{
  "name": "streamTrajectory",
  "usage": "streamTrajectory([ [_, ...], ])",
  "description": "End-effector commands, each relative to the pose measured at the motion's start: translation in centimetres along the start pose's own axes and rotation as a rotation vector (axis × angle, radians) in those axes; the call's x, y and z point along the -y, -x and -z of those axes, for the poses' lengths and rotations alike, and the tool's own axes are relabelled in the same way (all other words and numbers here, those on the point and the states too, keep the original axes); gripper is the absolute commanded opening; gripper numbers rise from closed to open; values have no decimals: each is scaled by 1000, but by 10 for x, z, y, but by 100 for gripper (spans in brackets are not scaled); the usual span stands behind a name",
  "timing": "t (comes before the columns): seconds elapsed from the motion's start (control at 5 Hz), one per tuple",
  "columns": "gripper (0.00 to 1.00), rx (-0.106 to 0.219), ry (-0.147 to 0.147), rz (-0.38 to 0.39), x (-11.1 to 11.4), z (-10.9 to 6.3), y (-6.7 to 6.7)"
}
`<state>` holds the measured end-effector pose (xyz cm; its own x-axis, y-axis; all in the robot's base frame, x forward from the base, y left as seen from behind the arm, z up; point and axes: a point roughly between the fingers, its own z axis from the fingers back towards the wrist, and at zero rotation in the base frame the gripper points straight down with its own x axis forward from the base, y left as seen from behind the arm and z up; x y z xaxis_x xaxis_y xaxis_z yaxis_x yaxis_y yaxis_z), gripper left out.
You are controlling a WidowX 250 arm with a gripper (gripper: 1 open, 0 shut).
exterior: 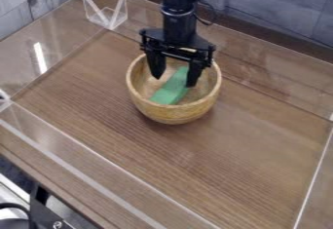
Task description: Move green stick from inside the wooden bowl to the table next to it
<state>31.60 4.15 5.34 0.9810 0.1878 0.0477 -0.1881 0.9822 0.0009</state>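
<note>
Directly beneath the spread gripper, the green stick lies ungrasped, apparently untouched, inside the wooden bowl, so grasping, lifting and setting it on the tabletop remain.

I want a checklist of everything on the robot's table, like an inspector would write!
Surface: dark brown wood-grain table, bare around the bowl.
Job's things: green stick lies inside the wooden bowl, leaning on its inner wall; not yet moved out.
Clutter: nothing seen on the tabletop.
End effector: black end effector points down over the bowl, fingers spread open on either side of the stick's upper end, holding nothing.
Cables: a dark cable runs beside the arm.
Surroundings: clear acrylic walls ring the table; a clear bracket sits at the far left corner.
</note>
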Motion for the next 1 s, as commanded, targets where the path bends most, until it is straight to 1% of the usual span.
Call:
streamTrajectory([
  [0.0, 100, 43, 4, 59, -9, -5, -11],
  [0.2, 0, 44, 5, 70, -10, 2, -16],
  [0.4, 0, 44, 8, 81, -12, 7, -20],
  [0.6, 0, 50, 19, 131, -13, -5, -27],
  [0.8, 0, 53, 27, 182, -13, -14, -34],
])
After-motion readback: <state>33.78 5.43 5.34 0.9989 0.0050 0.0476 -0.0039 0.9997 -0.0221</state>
